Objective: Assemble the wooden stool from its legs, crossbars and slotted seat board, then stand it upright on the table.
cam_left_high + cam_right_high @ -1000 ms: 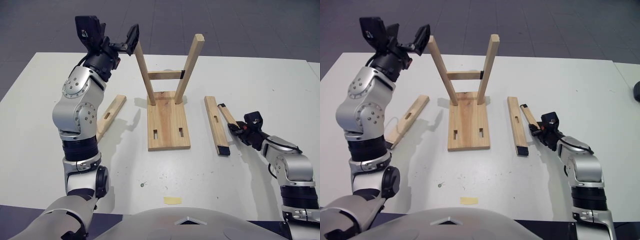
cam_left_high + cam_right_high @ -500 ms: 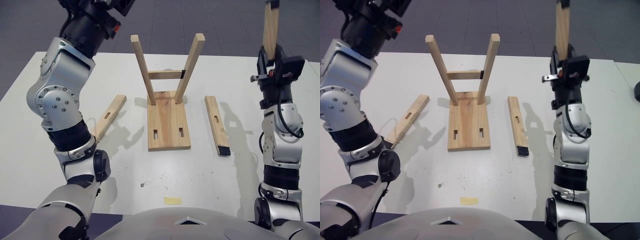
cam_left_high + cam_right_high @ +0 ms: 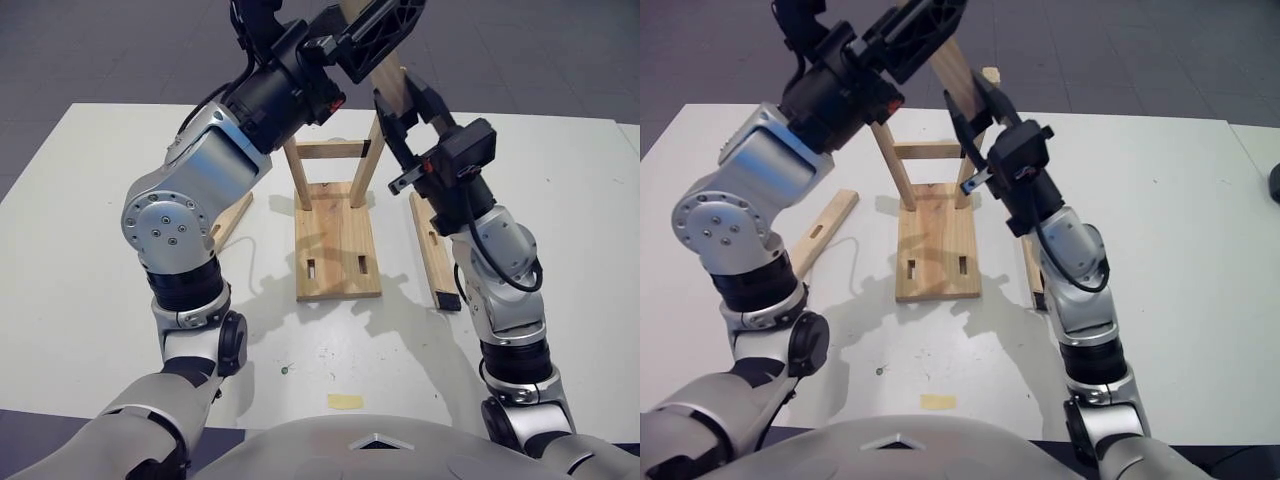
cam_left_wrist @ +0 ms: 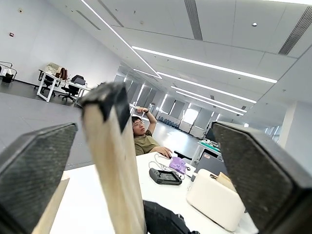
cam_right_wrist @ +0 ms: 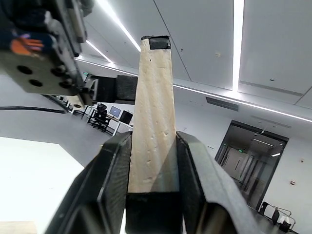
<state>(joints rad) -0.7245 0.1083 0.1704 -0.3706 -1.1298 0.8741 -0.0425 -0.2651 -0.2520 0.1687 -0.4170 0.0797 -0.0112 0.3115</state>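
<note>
held crossbar (image 4: 117, 170): end cut off | right loose leg (image 3: 437, 268): part behind right arm (image 3: 500, 250) | left loose leg (image 3: 236, 208): behind left arm (image 3: 190, 200)

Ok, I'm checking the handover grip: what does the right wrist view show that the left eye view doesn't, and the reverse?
Right wrist view: the right gripper's fingers clamped on both sides of the wooden bar, black cap beyond. Left eye view: the seat board with two legs and a crossbar standing on it, loose legs on the table either side. Both: the left gripper at the bar's far end.
</note>
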